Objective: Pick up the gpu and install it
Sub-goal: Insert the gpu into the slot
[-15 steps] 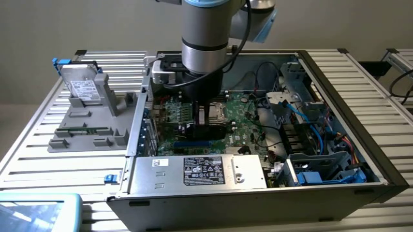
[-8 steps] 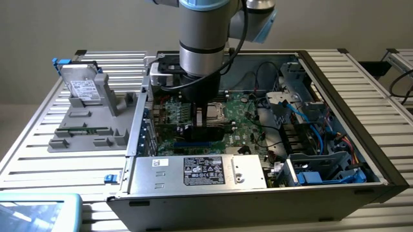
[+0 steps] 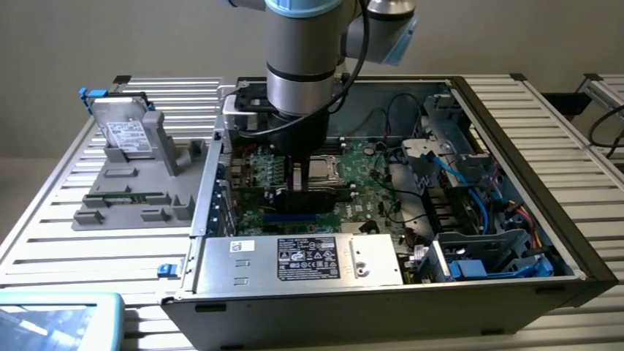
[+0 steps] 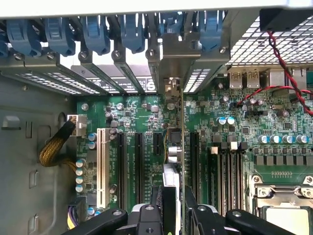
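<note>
In the exterior view the arm reaches down into the open computer case (image 3: 507,131). Its gripper (image 3: 306,181) hangs low over the motherboard (image 3: 375,172), in the part near the case's rear wall. A dark flat card, the gpu (image 3: 314,199), stands on edge under it, clamped between the fingers. Outside the case, on the exterior view's left, a grey holder (image 3: 146,208) carries a hard drive (image 3: 127,135), and no card lies there. So the pick-up looks done.

In the wrist view the gripper (image 4: 175,208) is closed on the gpu (image 4: 173,147), which is seen edge-on and runs straight away from the camera. The card stands upright among the long black slots (image 4: 139,166), parallel to them. Its silver bracket (image 4: 172,58) sits at the rear openings (image 4: 129,81) of the case, below the row of blue latches (image 4: 95,34).

I judge the card lined up with its slot and at or close to the board. Whether its lower edge is pressed fully home I cannot tell, since the card itself hides that line. The grip is not released, so the installing is not finished.
</note>
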Robot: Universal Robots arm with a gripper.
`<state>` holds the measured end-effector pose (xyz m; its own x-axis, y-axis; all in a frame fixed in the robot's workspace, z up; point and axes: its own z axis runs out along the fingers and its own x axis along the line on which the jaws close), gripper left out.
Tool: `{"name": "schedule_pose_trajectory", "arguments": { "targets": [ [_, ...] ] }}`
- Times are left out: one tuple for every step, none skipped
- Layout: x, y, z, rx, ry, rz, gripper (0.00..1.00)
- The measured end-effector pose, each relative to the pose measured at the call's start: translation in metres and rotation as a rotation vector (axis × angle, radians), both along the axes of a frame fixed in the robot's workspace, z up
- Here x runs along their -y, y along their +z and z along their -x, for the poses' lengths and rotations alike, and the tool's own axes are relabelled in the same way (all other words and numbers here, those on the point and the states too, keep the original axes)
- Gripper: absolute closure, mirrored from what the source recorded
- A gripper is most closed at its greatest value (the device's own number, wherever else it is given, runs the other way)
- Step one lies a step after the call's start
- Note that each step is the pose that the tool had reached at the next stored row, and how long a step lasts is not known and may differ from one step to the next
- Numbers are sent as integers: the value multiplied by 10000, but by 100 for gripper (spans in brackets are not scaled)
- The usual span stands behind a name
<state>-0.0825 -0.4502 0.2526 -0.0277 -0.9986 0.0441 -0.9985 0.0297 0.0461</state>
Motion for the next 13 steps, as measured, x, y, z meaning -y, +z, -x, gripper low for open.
{"name": "schedule_pose_trajectory", "arguments": {
  "targets": [
    [0,1,4,-1,1,-28,72],
    [0,1,4,-2,2,-63,72],
    [0,0,5,-1,1,-107,72],
    [0,1,5,0,0,-148,72],
    [1,0,5,0,0,-195,72],
    [1,0,6,1,0,-219,72],
    [1,0,6,1,-1,-224,72],
    [1,0,6,0,-2,-223,72],
    [2,0,6,0,-1,-222,72],
    [2,0,5,0,-1,-222,72],
    [2,-1,5,0,-1,-222,72],
    [2,0,5,0,0,-221,72],
    [2,0,5,0,-1,-221,72]
  ]
}}
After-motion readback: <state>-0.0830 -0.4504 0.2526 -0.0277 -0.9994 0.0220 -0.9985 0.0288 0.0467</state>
